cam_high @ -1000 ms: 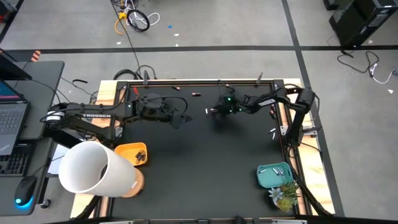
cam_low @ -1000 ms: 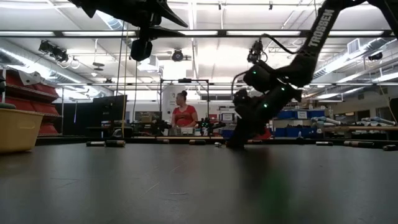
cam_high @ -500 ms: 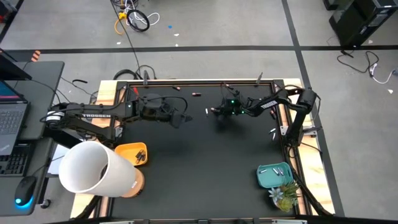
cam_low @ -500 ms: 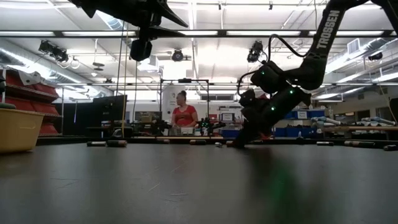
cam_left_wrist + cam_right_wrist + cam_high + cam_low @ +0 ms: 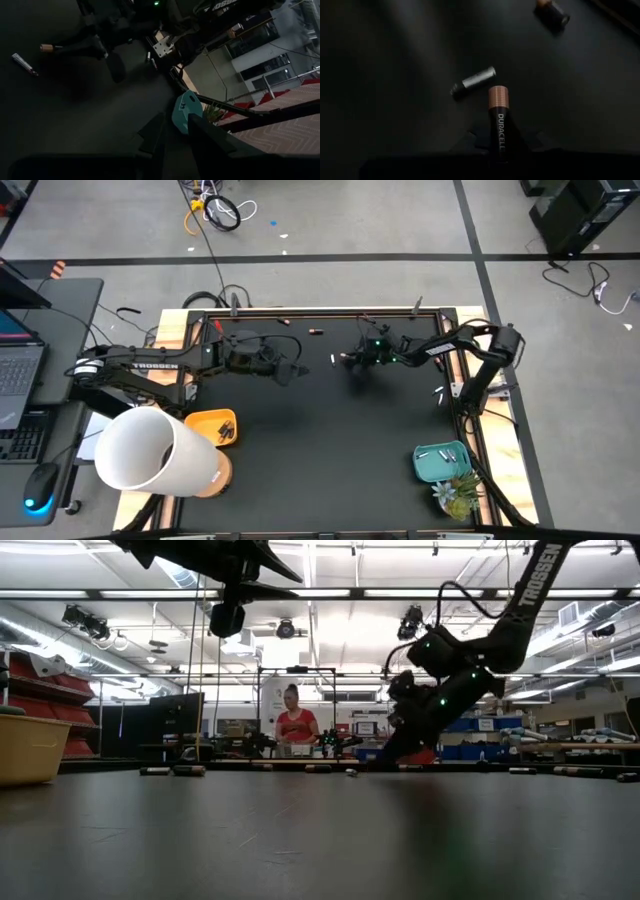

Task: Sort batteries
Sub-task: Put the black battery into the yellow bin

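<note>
Jaws of the right gripper (image 5: 500, 145) have just clamped shut on a copper-topped battery (image 5: 499, 120), so one pick is done. That arm reaches low toward the mat's far edge, beside a silver battery (image 5: 473, 82). Beyond them, the left gripper (image 5: 290, 370) hovers part-open, empty.

Right gripper (image 5: 345, 359) low, jaws clamped — left gripper (image 5: 297, 370) hovers mid-table

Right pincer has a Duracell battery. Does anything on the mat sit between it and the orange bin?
Yes. In the high view, the right pincer, shut on the Duracell battery, is near the far edge; the left pincer hangs near a direct line to the orange bin. A silver battery lies on the mat just left of the right pincer.
</note>
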Controlling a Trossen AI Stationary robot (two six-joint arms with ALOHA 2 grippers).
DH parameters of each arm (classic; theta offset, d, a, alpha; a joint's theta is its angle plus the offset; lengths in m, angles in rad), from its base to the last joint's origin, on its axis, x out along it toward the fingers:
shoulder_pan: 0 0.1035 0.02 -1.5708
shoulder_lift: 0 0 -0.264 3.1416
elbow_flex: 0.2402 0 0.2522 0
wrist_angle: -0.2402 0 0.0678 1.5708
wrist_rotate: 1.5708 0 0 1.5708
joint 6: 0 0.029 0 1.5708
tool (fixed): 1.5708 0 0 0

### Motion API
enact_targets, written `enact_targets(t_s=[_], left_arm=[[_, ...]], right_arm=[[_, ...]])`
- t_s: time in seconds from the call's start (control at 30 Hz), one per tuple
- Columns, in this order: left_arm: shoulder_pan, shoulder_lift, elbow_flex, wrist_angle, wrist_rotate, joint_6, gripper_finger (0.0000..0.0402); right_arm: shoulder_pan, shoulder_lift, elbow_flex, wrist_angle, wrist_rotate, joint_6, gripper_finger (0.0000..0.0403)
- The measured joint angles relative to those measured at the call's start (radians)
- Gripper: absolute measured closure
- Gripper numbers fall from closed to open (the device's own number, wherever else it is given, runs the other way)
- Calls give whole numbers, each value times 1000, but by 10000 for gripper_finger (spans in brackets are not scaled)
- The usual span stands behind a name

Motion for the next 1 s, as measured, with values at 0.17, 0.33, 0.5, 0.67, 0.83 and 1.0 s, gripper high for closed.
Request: enact_targets(t_s=[0.17, 0.33, 0.5, 0.67, 0.83, 1.0], left_arm=[[0, 0, 0, 2, 0, 24, 305], [0, 0, 0, 2, 4, 88, 305], [0, 0, 0, 5, 8, 184, 305], [14, 0, 0, 74, 8, 229, 305], [42, 0, 0, 162, -23, 152, 303], [61, 3, 1, 286, -57, 73, 281]], right_arm=[[23, -123, 0, -60, -13, 33, 375], [93, -313, 43, -206, -27, 96, 375], [175, -413, 182, -328, -39, 112, 375], [242, -435, 331, -355, -8, 144, 375], [317, -418, 488, -477, 108, 41, 375], [349, -387, 585, -613, 160, -43, 375]])
